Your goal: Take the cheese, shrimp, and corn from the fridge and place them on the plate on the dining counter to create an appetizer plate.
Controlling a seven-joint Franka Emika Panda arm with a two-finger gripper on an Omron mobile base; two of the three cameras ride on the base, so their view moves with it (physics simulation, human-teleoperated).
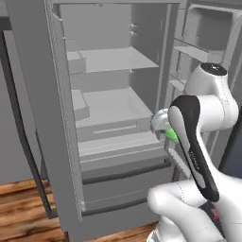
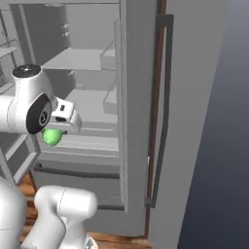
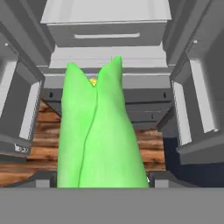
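Note:
The corn point(image 3: 103, 131) is a bright green husk with a speck of yellow at its tip. It stands up between my fingers, and my gripper point(image 3: 105, 177) is shut on it. From the left base view the corn point(image 1: 170, 135) peeks out beside my hand, just in front of the open fridge point(image 1: 113, 104). In the right base view the corn point(image 2: 52, 136) hangs under my gripper point(image 2: 61, 127), level with the lower fridge point(image 2: 87, 104) shelves. Cheese, shrimp, plate and dining counter are out of view.
The fridge doors stand open on both sides, with door bins point(image 1: 203, 33) at the right. A long dark handle point(image 2: 165, 97) runs down the door edge. Pale drawers point(image 3: 107, 33) lie ahead of the hand, and wooden floor point(image 1: 23, 212) lies below.

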